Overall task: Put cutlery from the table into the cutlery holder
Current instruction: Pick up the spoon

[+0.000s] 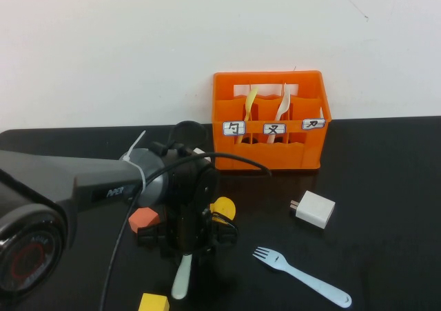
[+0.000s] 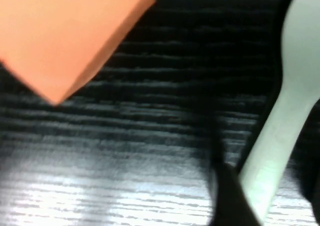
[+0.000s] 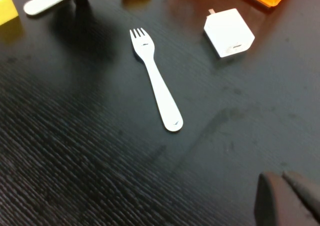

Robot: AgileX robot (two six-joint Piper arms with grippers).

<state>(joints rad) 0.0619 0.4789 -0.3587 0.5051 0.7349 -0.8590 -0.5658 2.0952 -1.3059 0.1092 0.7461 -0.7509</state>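
The mint-green spoon (image 1: 182, 276) lies on the black table (image 1: 386, 187) near the front edge. My left gripper (image 1: 185, 253) points straight down over its handle. In the left wrist view the gripper (image 2: 267, 201) is open, with a dark finger on each side of the spoon's handle (image 2: 272, 156); one finger touches it and a small gap shows at the other. The light blue fork (image 1: 303, 276) lies flat to the right, also seen as the fork (image 3: 156, 80). The orange cutlery holder (image 1: 269, 152) stands at the back. My right gripper (image 3: 283, 178) is shut and empty, above bare table near the fork.
A white charger block (image 1: 315, 209) lies between holder and fork. An orange block (image 1: 143, 218) and a yellow disc (image 1: 222, 206) sit close beside the left gripper. A yellow block (image 1: 153, 302) is at the front edge. Cream and pale yellow utensils (image 1: 282, 104) stand in the holder.
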